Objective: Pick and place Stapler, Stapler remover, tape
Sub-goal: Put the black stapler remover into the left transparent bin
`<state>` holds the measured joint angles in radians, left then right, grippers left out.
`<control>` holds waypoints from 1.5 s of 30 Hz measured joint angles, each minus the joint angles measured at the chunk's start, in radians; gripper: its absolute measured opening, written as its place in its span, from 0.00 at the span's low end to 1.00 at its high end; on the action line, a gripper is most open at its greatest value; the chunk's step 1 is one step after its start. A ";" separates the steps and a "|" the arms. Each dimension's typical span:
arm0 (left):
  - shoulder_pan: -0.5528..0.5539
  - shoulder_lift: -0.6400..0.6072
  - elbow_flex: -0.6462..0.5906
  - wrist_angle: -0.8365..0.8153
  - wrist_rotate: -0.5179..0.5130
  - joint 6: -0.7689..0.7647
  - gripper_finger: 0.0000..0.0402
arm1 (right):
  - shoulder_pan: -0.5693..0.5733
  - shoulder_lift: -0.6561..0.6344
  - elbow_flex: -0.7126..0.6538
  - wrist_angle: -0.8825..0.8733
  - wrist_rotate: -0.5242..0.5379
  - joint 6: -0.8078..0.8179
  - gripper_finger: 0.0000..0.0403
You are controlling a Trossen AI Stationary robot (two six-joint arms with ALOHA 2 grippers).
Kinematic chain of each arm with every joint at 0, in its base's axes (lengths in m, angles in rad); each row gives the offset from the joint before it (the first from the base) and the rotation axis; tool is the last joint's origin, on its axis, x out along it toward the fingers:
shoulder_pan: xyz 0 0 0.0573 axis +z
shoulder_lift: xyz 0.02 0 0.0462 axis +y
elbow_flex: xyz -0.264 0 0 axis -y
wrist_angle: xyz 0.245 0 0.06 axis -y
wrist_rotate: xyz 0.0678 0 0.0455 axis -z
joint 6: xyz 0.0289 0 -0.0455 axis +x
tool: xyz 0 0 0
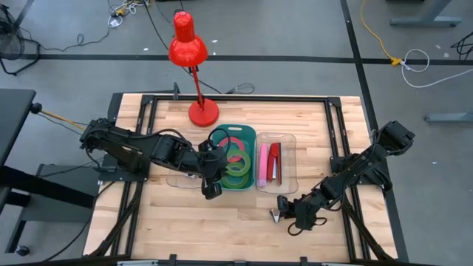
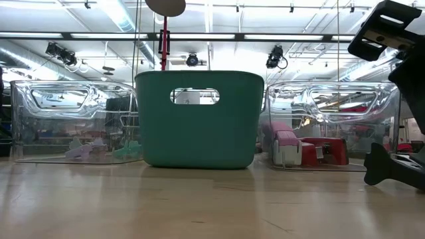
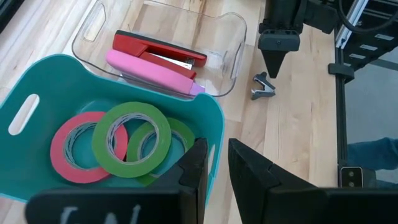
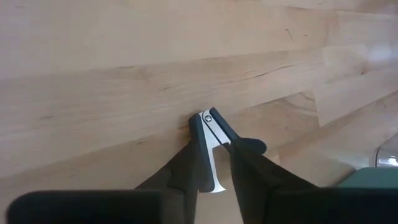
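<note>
Wooden table [image 1: 185, 214] with three bins in a row under a red desk lamp [image 1: 188, 48].

Down at the board, the right gripper [image 4: 214, 163] has its two dark fingers on either side of the staple remover [image 4: 211, 140], which lies on the bare wood in front of the clear bin [image 1: 276, 162]; whether they press it I cannot tell. The left gripper [image 3: 214, 165] hangs over the teal basket's [image 3: 43, 74] near rim, fingers a narrow gap apart, nothing between them. Inside the basket lie green and pink tape rolls [image 3: 130, 137]; the clear bin beside it holds a red stapler [image 3: 158, 50] and a pink stapler [image 3: 152, 71].
</note>
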<state>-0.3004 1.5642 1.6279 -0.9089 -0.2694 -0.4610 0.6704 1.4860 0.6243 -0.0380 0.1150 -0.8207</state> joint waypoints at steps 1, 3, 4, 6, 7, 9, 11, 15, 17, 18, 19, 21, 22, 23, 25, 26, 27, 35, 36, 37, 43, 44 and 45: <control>0.000 0.000 0.000 0.000 0.000 0.000 0.17 | 0.000 0.000 0.000 0.000 0.000 0.000 0.20; 0.000 0.000 0.000 0.000 0.000 0.000 0.17 | 0.000 0.000 0.000 0.000 0.000 0.000 0.16; 0.000 0.000 0.000 0.000 0.000 0.000 0.17 | 0.000 0.000 0.000 0.000 0.000 0.000 0.13; 0.000 0.000 0.000 0.000 0.000 0.000 0.17 | 0.000 0.000 0.000 0.000 0.000 0.000 0.08; 0.000 0.000 0.000 0.000 0.000 0.000 0.17 | 0.000 0.000 0.000 0.000 0.000 0.000 0.05; 0.000 0.000 0.000 0.000 0.000 0.000 0.17 | 0.000 0.000 0.000 -0.001 0.000 0.000 0.01; 0.000 0.000 0.000 0.000 0.000 0.000 0.17 | 0.000 0.000 0.000 -0.001 0.000 0.000 0.01; 0.000 0.000 0.000 0.000 0.000 0.000 0.17 | 0.000 0.000 0.000 -0.004 0.000 0.026 0.01; 0.000 0.000 0.000 0.000 0.000 0.000 0.17 | 0.000 0.000 0.000 -0.006 0.000 0.044 0.00; 0.000 0.000 0.000 0.000 0.000 0.000 0.17 | 0.000 0.000 0.000 -0.006 0.000 0.055 0.00; 0.000 0.000 0.000 0.000 0.000 0.000 0.17 | 0.000 0.000 0.000 -0.005 0.001 0.061 0.00; 0.000 0.000 0.000 0.000 0.000 0.000 0.17 | 0.003 0.000 0.000 0.001 0.020 0.066 0.00; 0.000 0.000 0.000 0.000 0.000 0.000 0.17 | 0.006 0.000 0.002 0.005 0.039 0.069 0.00; 0.000 0.000 0.000 0.000 0.000 0.000 0.17 | 0.009 0.000 0.006 0.007 0.061 0.068 0.00; 0.000 0.000 0.000 0.000 0.000 0.000 0.17 | 0.015 0.000 0.022 0.010 0.094 0.056 0.00; 0.000 0.000 0.000 0.000 0.000 0.000 0.17 | 0.017 0.000 0.033 0.011 0.096 0.056 0.00; 0.000 0.000 0.000 0.000 0.000 0.000 0.17 | 0.018 0.000 0.043 0.011 0.094 0.057 0.00; 0.000 0.000 0.000 0.000 0.000 0.000 0.17 | 0.026 -0.001 0.070 -0.027 0.076 0.076 0.04; 0.000 0.000 0.000 0.000 0.000 0.000 0.17 | 0.028 -0.001 0.070 -0.050 0.067 0.076 0.06; 0.000 0.000 0.000 0.000 0.000 0.000 0.17 | 0.029 -0.001 0.070 -0.076 0.048 0.080 0.08; 0.000 0.000 0.000 0.000 0.000 0.000 0.17 | 0.030 -0.001 0.070 -0.167 -0.002 0.106 0.24; 0.000 0.000 0.000 0.000 -0.004 0.000 0.17 | 0.029 -0.001 0.070 -0.163 0.002 0.106 0.27; 0.000 0.000 0.000 0.000 -0.009 0.001 0.17 | 0.029 -0.001 0.070 -0.156 0.006 0.106 0.30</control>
<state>-0.3004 1.5642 1.6279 -0.9092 -0.2780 -0.4604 0.6998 1.4853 0.6945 -0.1942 0.1211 -0.7151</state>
